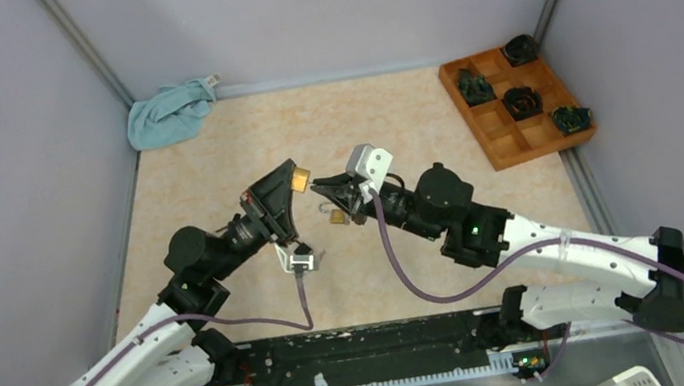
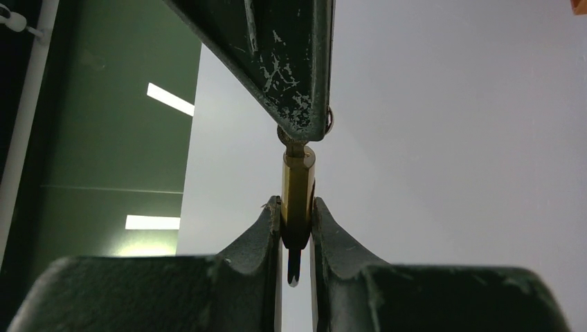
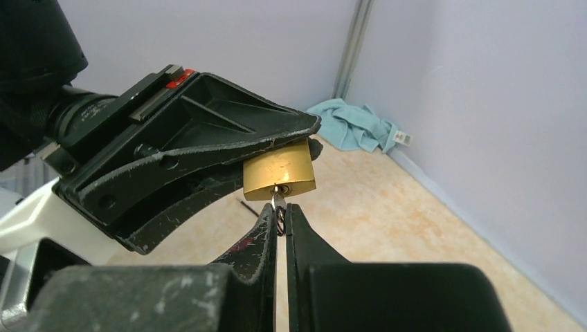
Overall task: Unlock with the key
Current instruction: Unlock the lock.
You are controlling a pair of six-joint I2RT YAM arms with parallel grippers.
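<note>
A brass padlock is held up off the table, with my left gripper shut on its body. In the left wrist view the padlock shows edge-on between my left gripper's fingers, its dark shackle end hanging below. In the right wrist view the keyhole face of the padlock points at me. A silver key sits in the keyhole. My right gripper is shut on the key's head and ring, and in the top view the right gripper meets the lock from the right.
A blue cloth lies in the far left corner. A wooden compartment tray with dark objects stands at the far right. Grey walls close in the tan table on three sides. A second small brass padlock lies on the table below the right gripper.
</note>
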